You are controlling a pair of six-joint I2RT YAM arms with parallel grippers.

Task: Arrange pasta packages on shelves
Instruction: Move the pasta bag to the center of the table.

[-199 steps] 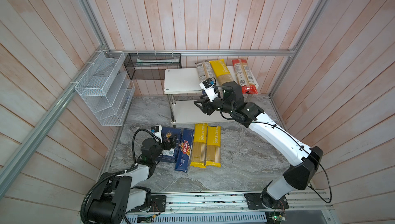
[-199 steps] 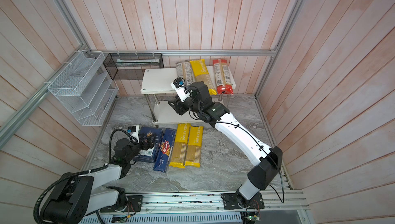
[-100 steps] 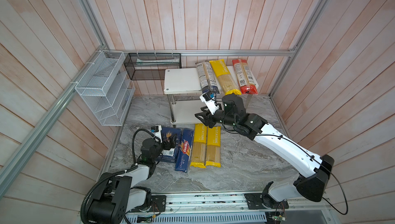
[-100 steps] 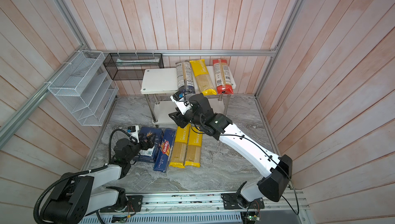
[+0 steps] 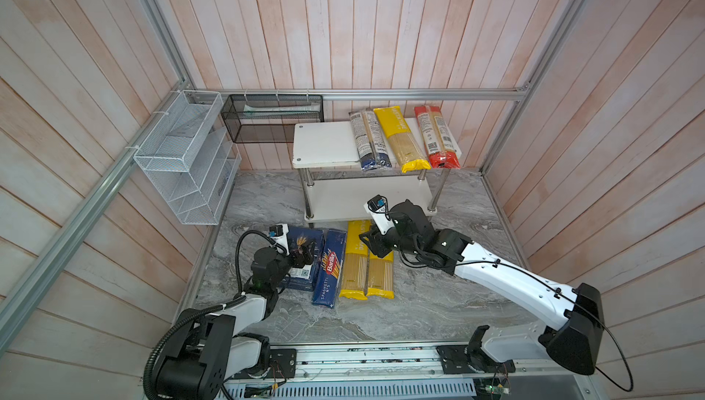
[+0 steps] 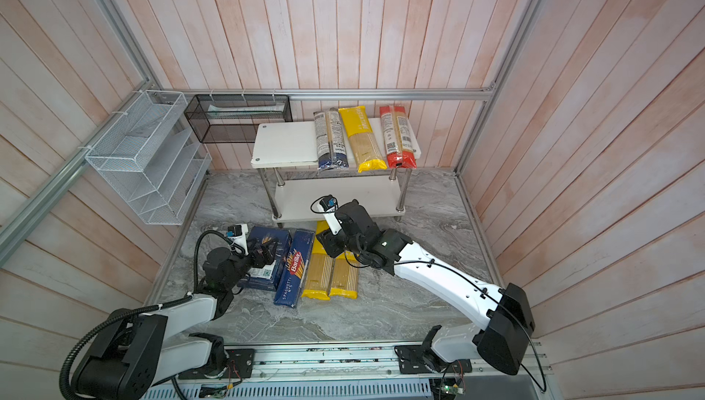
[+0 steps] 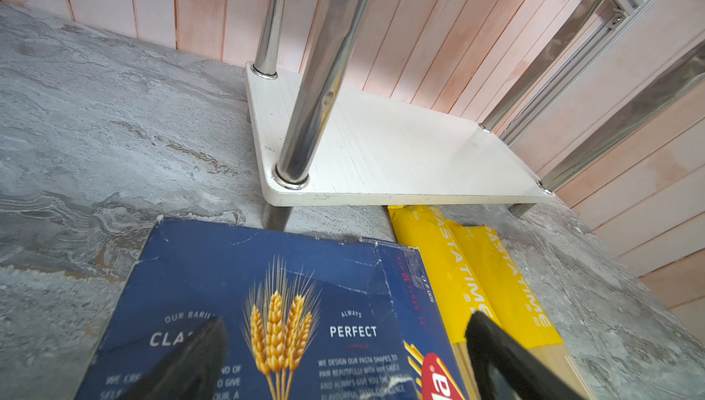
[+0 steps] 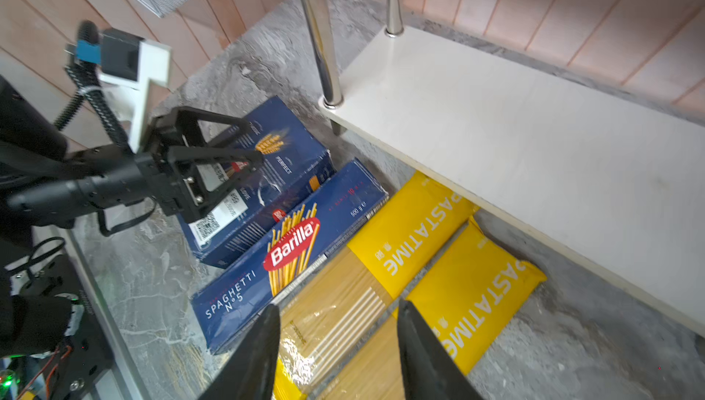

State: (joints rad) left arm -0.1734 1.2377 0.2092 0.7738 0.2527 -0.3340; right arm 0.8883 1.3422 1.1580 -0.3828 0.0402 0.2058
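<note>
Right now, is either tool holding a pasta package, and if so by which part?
Nothing is held. The right tool stands open over a yellow PASTATIME bag; the left tool is open over the wide blue Barilla box.

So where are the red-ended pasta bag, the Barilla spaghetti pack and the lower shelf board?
red-ended bag (image 5: 435,136): in a top view, on its middle.
Barilla spaghetti pack (image 8: 292,244): right wrist view, on the red logo.
lower shelf board (image 7: 400,150): left wrist view, on its bare top.

3 bags (image 5: 398,138) atop shelves (image 5: 324,144), 4 packs (image 5: 329,264) on floor (image 5: 438,302) in front
</note>
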